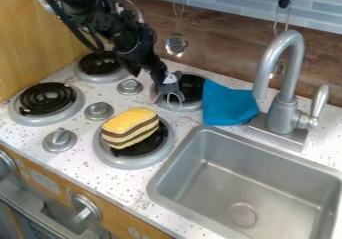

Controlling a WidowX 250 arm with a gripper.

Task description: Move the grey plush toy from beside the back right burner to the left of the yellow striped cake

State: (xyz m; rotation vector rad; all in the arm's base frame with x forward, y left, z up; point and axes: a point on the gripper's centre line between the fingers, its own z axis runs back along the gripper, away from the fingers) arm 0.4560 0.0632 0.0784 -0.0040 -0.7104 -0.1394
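One yellow-topped, brown-striped toy cake [130, 127] sits off-centre on a round metal burner [127, 162]; low sweep by black gripper [174, 97], opening indeterminable, could topple it.

Four burners [48, 99], beneath and left of the gripper [171, 96]; three countertop knobs [99, 111], left; one blue cloth [227, 104], one faucet [284, 110], right; one cake [130, 127], one sink [287, 175], two front-panel knobs [85, 209], nearer the camera.

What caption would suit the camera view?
The gripper at a back burner beside the blue cloth, with striped cake on a front burner and the sink at right.
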